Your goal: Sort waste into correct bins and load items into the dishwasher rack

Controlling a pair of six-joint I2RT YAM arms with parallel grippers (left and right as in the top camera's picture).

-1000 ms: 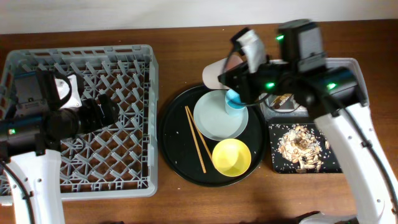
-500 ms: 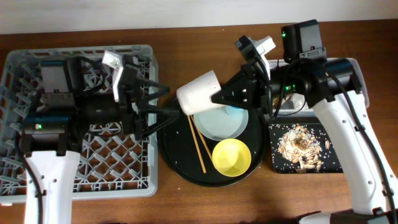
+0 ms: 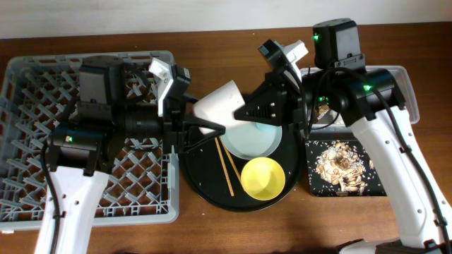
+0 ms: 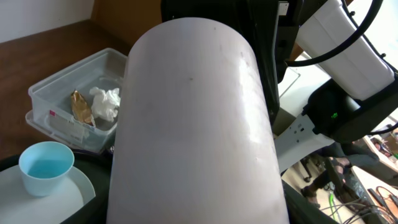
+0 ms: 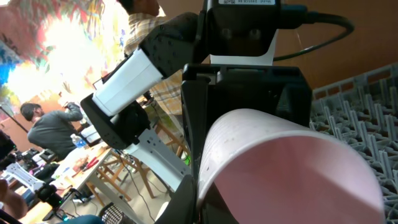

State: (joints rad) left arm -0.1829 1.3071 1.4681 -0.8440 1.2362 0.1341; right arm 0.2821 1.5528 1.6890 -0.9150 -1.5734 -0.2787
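Observation:
The pink cup (image 3: pixel 217 106) hangs on its side above the round black tray's left part. My right gripper (image 3: pixel 244 113) is shut on its rim, one finger (image 5: pixel 196 143) outside the wall (image 5: pixel 298 168). My left gripper (image 3: pixel 205 120) has closed on the cup's base, which fills the left wrist view (image 4: pixel 193 124). The light-blue cup (image 4: pixel 45 167) stands on the pale plate (image 3: pixel 251 141). The yellow bowl (image 3: pixel 263 178) and chopsticks (image 3: pixel 224 166) lie on the round tray. The grey rack (image 3: pixel 42 92) is at the left.
The clear tub (image 4: pixel 68 87) at the right holds the white napkin (image 4: pixel 106 102) and foil wrapper (image 4: pixel 79 107). The shallow black tray (image 3: pixel 311 187) in front of it holds tan food scraps (image 3: pixel 342 169). The round black tray (image 3: pixel 201 176) sits between rack and bins.
My left arm has swung from the rack toward the middle and its fingers have closed on the cup's base. My right gripper has carried the cup higher and toward the front.

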